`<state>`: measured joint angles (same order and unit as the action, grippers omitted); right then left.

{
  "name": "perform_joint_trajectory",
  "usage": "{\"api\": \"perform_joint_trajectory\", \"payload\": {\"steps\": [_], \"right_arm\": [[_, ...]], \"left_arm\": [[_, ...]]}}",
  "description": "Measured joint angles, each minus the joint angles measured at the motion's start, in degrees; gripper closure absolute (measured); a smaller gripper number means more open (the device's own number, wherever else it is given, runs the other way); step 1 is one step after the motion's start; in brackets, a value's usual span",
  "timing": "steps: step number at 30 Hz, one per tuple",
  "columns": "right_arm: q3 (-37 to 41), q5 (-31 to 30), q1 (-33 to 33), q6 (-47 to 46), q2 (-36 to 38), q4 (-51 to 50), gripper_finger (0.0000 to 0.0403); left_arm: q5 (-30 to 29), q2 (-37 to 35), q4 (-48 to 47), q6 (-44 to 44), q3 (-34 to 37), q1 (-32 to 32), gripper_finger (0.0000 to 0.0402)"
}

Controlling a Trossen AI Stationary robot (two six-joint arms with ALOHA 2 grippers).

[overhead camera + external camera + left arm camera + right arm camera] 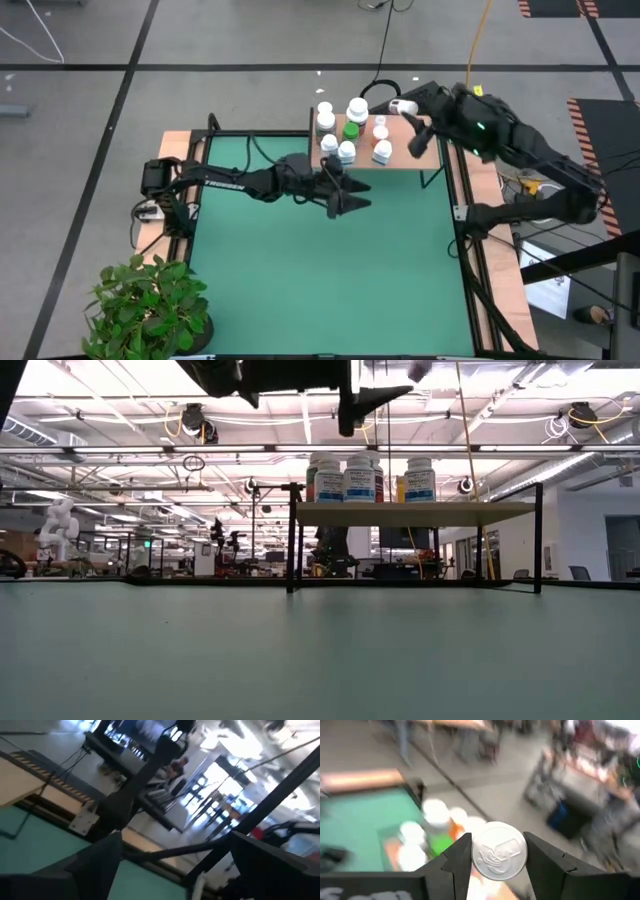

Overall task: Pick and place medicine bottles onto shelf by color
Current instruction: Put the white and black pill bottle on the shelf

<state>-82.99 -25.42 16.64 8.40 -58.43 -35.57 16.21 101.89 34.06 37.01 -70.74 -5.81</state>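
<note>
The shelf (425, 160) stands at the table's far side. On it stand several white-capped medicine bottles (357, 108), one of them green (351, 130) and one orange (381, 152); the low view shows them in a row (360, 478) on the board (410, 513). My right gripper (410, 120) hangs above the shelf's far right part, shut on a white bottle (499, 851). My left gripper (350, 195) stands open just in front of the shelf, above the green mat, with nothing between its fingers (100, 865). My right gripper pinches the white bottle between its two fingers, one on each side of its round white end (476, 852), which faces the wrist. The fingers come nearly level from the table's right. The bottle lies along them, lifted clear above the shelf.
A potted plant (150, 305) stands at the near left corner. Wooden rails (490, 260) run along the table's sides, with cables at the right. The green mat (320, 280) in front of the shelf is free room. A person (177, 767) shows far off in the room.
</note>
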Motion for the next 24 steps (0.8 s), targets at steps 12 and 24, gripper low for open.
{"api": "perform_joint_trajectory", "payload": {"steps": [12, 24], "right_arm": [[-0.01, 24.6, 28.41, -1.88, -14.75, -13.74, 0.0254], [-0.01, 28.53, 34.85, 2.91, -23.7, -14.8, 0.0252]], "left_arm": [[-5.03, -8.66, -24.11, -20.05, -0.02, 2.98, 0.0142], [-15.28, -14.92, -43.38, -22.94, 0.04, 2.91, 0.021]]}}
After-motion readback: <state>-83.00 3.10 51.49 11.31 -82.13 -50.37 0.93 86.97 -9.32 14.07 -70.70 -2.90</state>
